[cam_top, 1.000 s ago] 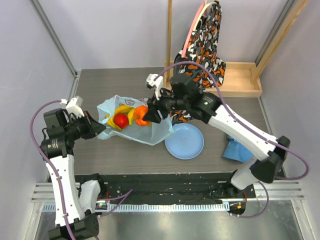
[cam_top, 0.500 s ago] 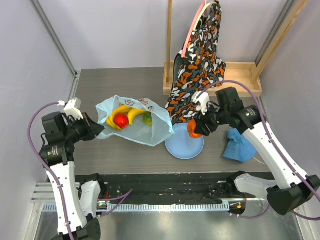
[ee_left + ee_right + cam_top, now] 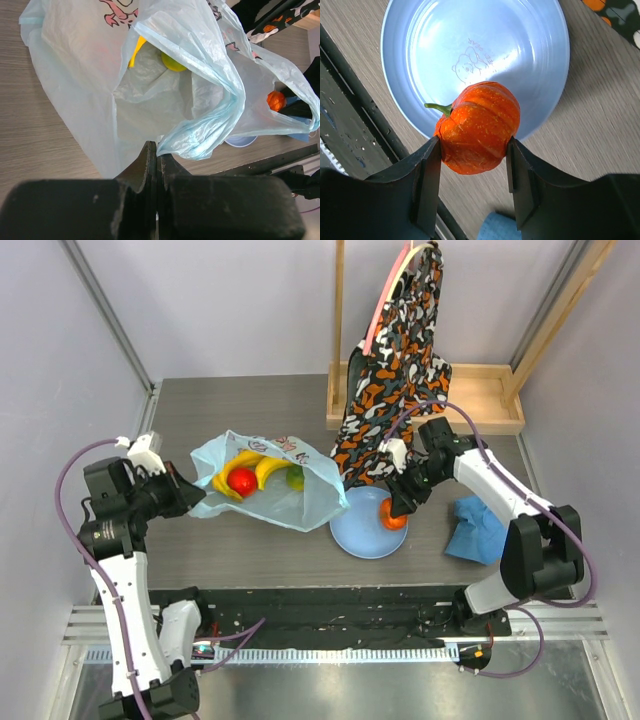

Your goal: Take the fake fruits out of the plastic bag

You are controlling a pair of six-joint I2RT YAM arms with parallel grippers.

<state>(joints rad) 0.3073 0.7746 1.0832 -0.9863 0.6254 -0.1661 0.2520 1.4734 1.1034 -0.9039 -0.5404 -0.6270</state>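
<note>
The light-blue plastic bag (image 3: 290,502) lies open at the left of the table. In it are the yellow banana bunch (image 3: 262,468), the red round fruit (image 3: 241,480) and the green round fruit (image 3: 295,478). My left gripper (image 3: 190,498) is shut on the bag's left edge (image 3: 190,145). The left wrist view shows the green fruit (image 3: 172,62) and a bit of banana (image 3: 136,50) inside. My right gripper (image 3: 395,512) is shut on the orange ribbed fruit (image 3: 480,127), over the right edge of the pale-blue plate (image 3: 445,45).
A solid blue cloth (image 3: 478,530) lies right of the plate (image 3: 355,538). A patterned cloth (image 3: 400,360) hangs on a wooden stand above a wooden tray (image 3: 485,400) at the back right. A black rail (image 3: 330,605) runs along the table's near edge.
My right gripper carried the orange ribbed fruit out of the bag, rightward, and down to the plate's right edge. My left gripper kept its hold on the bag and barely moved.
</note>
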